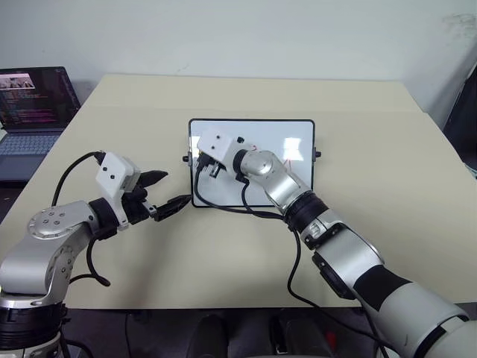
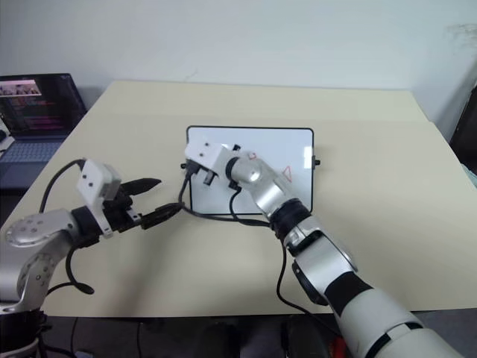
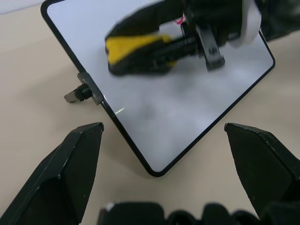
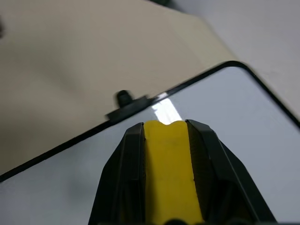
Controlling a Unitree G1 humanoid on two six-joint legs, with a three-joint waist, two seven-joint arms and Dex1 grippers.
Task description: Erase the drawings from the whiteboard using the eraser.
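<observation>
The whiteboard (image 1: pixel 261 133) stands propped up in the middle of the table. Two red drawings show on it: a triangle (image 2: pixel 286 174) towards its right side and a small squiggle (image 2: pixel 252 156) just beside my right wrist. My right gripper (image 4: pixel 164 125) is shut on the yellow eraser (image 4: pixel 168 173) and hovers just in front of the board's left half, close to the left edge knob (image 4: pixel 123 97). The eraser (image 3: pixel 136 47) also shows in front of the glossy surface in the left wrist view. My left gripper (image 1: pixel 165 192) is held open above the table just off the board's near left corner, holding nothing.
An open laptop (image 1: pixel 33 112) sits at the table's far left edge. Cables trail from both wrists, one across the board's near edge (image 1: pixel 223 207). Bare beige table (image 1: pixel 373 209) surrounds the board.
</observation>
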